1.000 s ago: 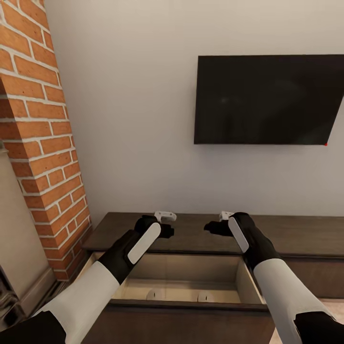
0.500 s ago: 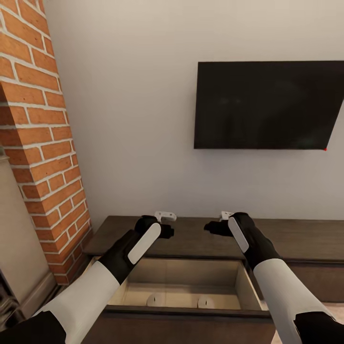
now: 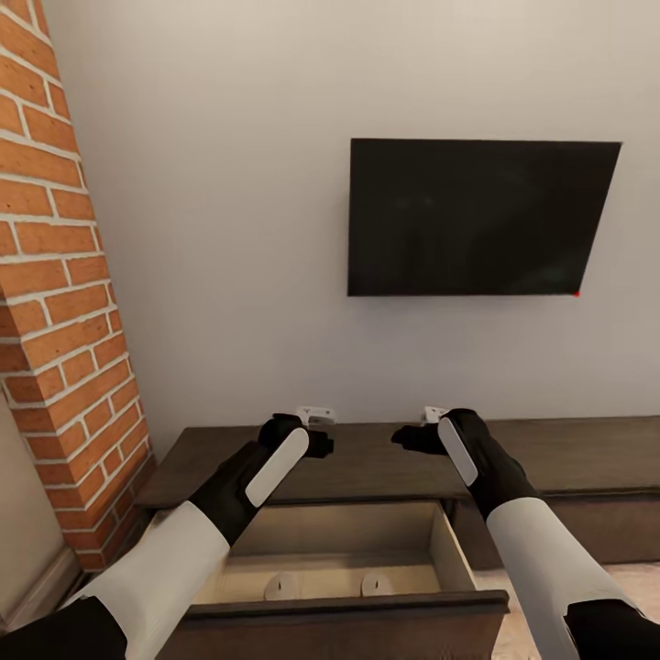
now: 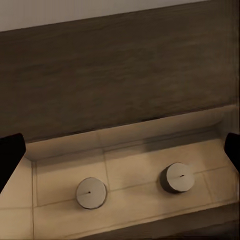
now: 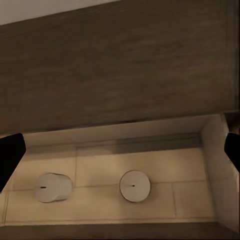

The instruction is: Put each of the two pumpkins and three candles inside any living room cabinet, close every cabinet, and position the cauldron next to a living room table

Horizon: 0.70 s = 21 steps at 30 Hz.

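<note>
Two candles point(image 3: 281, 585) point(image 3: 376, 583) stand near front edge of open cabinet point(image 3: 385, 458) drawer; third candle, pumpkins, cauldron pending. Both end effectors released, empty.

Both white-sleeved, black-gloved arms extend forward, level and symmetrical. Left black two-fingered gripper point(image 3: 316, 431) and right black two-fingered gripper point(image 3: 414, 429) face each other, jaws spread wide, holding nothing.

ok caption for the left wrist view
Two candles standing apart in the open cabinet drawer, seen from above.
</note>
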Tool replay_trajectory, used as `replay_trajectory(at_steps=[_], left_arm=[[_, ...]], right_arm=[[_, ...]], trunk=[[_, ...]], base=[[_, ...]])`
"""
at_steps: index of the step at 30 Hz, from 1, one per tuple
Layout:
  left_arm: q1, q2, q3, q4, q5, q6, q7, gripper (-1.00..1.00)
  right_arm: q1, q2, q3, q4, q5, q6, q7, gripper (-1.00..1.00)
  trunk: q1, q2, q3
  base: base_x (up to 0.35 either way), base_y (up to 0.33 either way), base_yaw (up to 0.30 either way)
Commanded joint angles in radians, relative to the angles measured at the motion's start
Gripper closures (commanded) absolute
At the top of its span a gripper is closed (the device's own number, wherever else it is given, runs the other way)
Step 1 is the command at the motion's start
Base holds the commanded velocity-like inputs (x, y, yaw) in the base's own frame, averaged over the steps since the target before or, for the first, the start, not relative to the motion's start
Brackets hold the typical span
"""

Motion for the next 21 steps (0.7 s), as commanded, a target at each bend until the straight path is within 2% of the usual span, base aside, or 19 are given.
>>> replay_trajectory(at_steps=[1,8,21], left_arm=[[-0.001,0.0,-0.002,0.0,0.01,0.001,0.011,-1.0],[-0.001,0.0,-0.002,0.002,0.01,0.0,0.012,-1.0],[-0.001,0.0,-0.003,0.004,0.01,-0.002,0.015,-1.0]], right_arm=[[-0.001,-0.002,0.004,-0.001,-0.011,0.003,-0.01,-1.0],[0.0,-0.003,0.004,-0.001,-0.011,0.003,-0.01,-1.0],[0.0,-0.004,0.005,0.0,-0.012,0.003,-0.01,-1.0]], trunk=[[-0.004,0.007,0.003],[-0.031,0.056,0.033],[-0.081,0.147,0.088]], base=[[-0.211,0.0,-0.223],[-0.176,0.0,-0.225],[-0.016,0.0,-0.225]])
